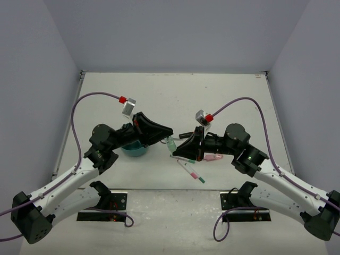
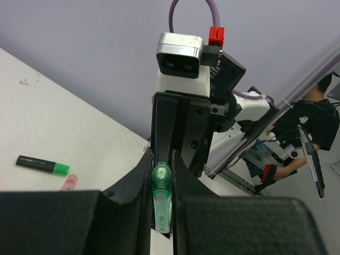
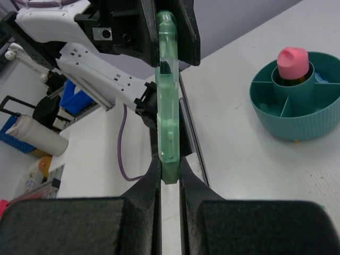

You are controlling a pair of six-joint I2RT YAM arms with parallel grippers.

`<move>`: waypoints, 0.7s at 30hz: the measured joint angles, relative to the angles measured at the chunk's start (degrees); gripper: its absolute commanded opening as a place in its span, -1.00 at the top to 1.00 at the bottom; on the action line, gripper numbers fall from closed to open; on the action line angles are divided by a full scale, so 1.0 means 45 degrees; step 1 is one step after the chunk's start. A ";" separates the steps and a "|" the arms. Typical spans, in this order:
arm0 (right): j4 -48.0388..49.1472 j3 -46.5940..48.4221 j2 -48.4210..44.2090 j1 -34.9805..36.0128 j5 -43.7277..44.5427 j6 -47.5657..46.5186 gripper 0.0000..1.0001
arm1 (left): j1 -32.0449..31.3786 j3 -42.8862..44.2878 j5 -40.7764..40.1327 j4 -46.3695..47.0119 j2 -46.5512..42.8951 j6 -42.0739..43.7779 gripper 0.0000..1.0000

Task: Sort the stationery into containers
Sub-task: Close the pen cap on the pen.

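Observation:
A translucent green pen (image 1: pixel 171 143) hangs in the air between my two grippers, above the table's middle. My left gripper (image 1: pixel 168 136) is shut on one end of it; in the left wrist view both fingers press on the green pen (image 2: pixel 161 194). My right gripper (image 1: pixel 181 146) is shut on the other end; in the right wrist view the green pen (image 3: pixel 169 106) runs from my fingers up into the left gripper (image 3: pixel 170 32). The round teal organizer (image 3: pixel 295 114) holds a pink-capped tube (image 3: pixel 294 61) in its middle cup. The organizer (image 1: pixel 135 151) is mostly hidden under my left arm in the top view.
Thin white pens (image 1: pixel 192 172) and a pink item (image 1: pixel 212 158) lie on the table below my right gripper. A black highlighter with a green cap (image 2: pixel 42 165) and a pink item (image 2: pixel 69 182) show in the left wrist view. Grey walls enclose the table.

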 measured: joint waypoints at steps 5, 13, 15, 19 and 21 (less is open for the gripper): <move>0.0323 0.0064 -0.0002 0.0000 0.0199 0.0335 1.00 | -0.0074 -0.0321 0.0167 0.0427 0.0066 -0.0003 1.00; -0.0695 0.1425 0.0494 0.0020 0.0743 0.0375 1.00 | -0.0071 -0.0708 -0.0277 0.1556 -0.0036 -0.0039 1.00; -0.1003 0.1953 0.0872 0.0036 0.0685 0.0362 1.00 | -0.0042 -0.0833 -0.0624 0.1885 -0.0218 -0.0044 1.00; -0.1203 0.2694 0.1510 0.0039 0.0601 0.0365 1.00 | 0.0000 -0.1004 -0.1211 0.2381 -0.0374 -0.0044 1.00; -0.1207 0.2810 0.1688 0.0039 0.0579 0.0367 1.00 | 0.0017 -0.1056 -0.1381 0.2502 -0.0368 -0.0044 1.00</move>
